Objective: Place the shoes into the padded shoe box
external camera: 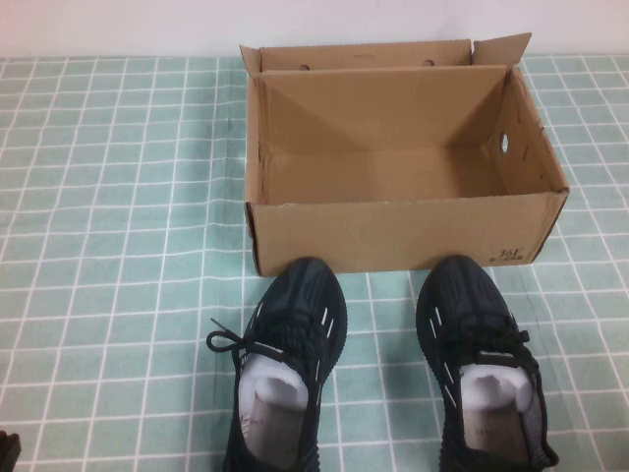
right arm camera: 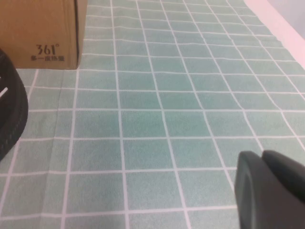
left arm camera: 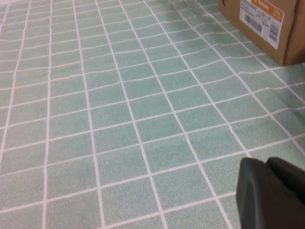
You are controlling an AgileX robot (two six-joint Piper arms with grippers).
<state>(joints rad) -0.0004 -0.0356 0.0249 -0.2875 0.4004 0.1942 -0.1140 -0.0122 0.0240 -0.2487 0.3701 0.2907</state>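
Green checked cloth (external camera: pixel 118 197), empty shoe box (external camera: pixel 393 236), shoes (external camera: pixel 290 334) before it, left gripper (left arm camera: pixel 271 195), right gripper (right arm camera: pixel 269 191) apparently parked.

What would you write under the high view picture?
Two black shoes wait before an open box; left end effector at the picture's corner, right unseen.

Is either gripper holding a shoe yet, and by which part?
Nothing is held. Both shoes sit on the table before the box; left gripper and right gripper hover over bare cloth.
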